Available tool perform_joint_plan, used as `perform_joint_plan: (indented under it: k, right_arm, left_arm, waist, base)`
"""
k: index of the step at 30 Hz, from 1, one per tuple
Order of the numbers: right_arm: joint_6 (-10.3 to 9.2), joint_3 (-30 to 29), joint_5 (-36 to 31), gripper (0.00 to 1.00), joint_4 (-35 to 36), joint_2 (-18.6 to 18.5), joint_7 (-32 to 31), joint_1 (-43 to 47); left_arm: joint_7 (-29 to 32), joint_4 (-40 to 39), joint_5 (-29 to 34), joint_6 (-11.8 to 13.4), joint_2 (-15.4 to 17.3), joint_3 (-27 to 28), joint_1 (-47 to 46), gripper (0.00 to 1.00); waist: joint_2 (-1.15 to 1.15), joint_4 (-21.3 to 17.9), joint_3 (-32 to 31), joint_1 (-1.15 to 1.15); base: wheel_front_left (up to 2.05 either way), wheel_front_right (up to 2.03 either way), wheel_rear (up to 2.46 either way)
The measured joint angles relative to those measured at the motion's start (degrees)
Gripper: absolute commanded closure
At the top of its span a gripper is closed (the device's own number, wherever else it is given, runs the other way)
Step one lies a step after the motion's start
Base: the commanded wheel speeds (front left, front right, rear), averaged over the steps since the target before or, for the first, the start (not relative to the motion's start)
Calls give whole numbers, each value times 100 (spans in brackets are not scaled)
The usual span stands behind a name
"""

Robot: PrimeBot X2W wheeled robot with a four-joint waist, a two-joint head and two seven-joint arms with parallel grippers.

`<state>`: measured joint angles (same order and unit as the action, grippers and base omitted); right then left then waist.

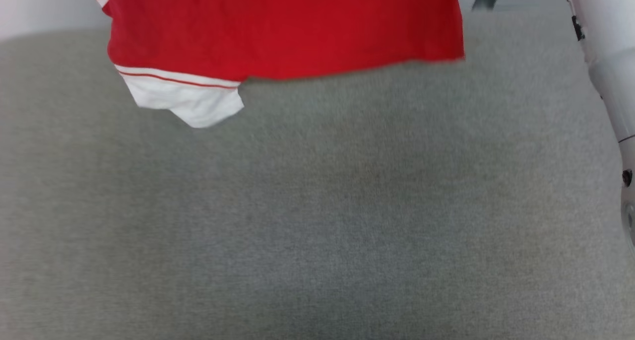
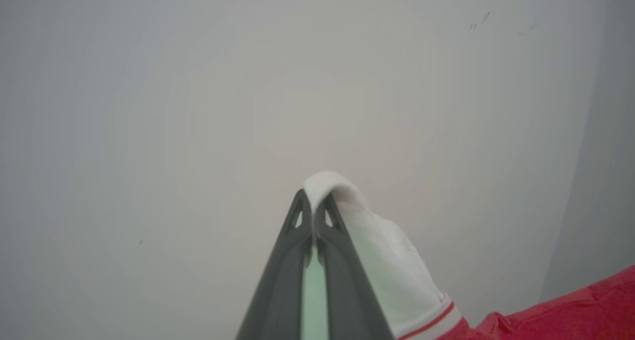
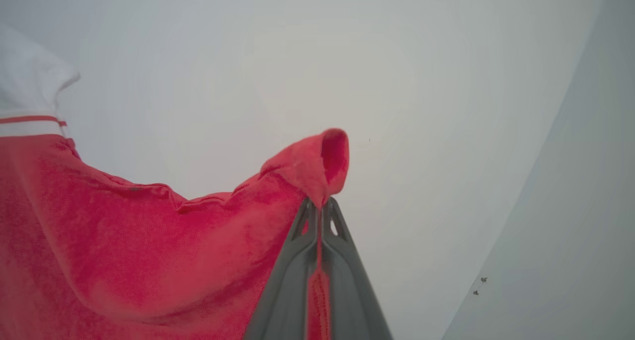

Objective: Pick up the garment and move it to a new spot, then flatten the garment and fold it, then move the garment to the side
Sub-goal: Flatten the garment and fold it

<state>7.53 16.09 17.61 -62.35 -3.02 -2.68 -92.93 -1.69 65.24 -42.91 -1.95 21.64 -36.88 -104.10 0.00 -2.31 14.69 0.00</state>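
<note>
The shirt is hanging across the upper middle of the head view. Its red body is running off the top edge, and a white sleeve end with a thin red stripe is dangling at its lower left. Whether its blurred lower edge is touching the grey surface below cannot be told.

In the left wrist view the white sleeve end of the shirt is draping from the centre down to the lower right, where the red cloth begins. The left gripper is pinching that white tip, its fingers pressed together on it. In the right wrist view the red cloth is filling the lower left. The right gripper is pinching a red fold, which is sticking up above the closed fingertips.

A pale forearm is running down the right edge of the head view.
</note>
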Motion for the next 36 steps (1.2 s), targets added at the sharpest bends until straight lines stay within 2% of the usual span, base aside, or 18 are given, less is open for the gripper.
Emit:
perform_joint_plan:
  k: [2,6,11,19,25,32,36]
  right_arm:
    - [0,104,81,100,-67,4,342,-1]
    - [0,-110,-7,100,-386,4,1172,-241]
    - [0,-672,-575,100,-755,4,1686,-906]
    - [0,-1379,-1356,100,-865,8,1761,-1058]
    - [0,-1582,-1725,100,-838,9,1764,-833]
    - [0,-1468,-1772,100,-1056,11,1635,-504]
    - [0,-1088,-1395,100,-1087,13,1372,-287]
  left_arm:
    - [-250,73,163,-119,134,-122,-87,100]
    - [-706,138,302,-109,263,-133,-661,100]
    - [-960,96,388,-166,149,-153,-1457,100]
    - [-1285,82,320,-380,100,-23,-1780,100]
    - [-1321,265,235,-463,-35,18,-1237,100]
    - [-1306,544,-38,-519,-225,111,-504,100]
    - [-1105,621,-186,-537,-247,79,-170,100]
  waist:
    - [0,-46,206,0]
    - [0,-158,569,0]
    - [0,-211,1101,0]
    - [0,-122,2050,0]
    - [0,105,2529,0]
    - [0,408,2483,0]
    - [0,521,2194,0]
  base:
    - [0,0,0]
    - [0,0,0]
    - [0,0,0]
    - [0,0,0]
    - [0,0,0]
    - [0,0,0]
    - [0,0,0]
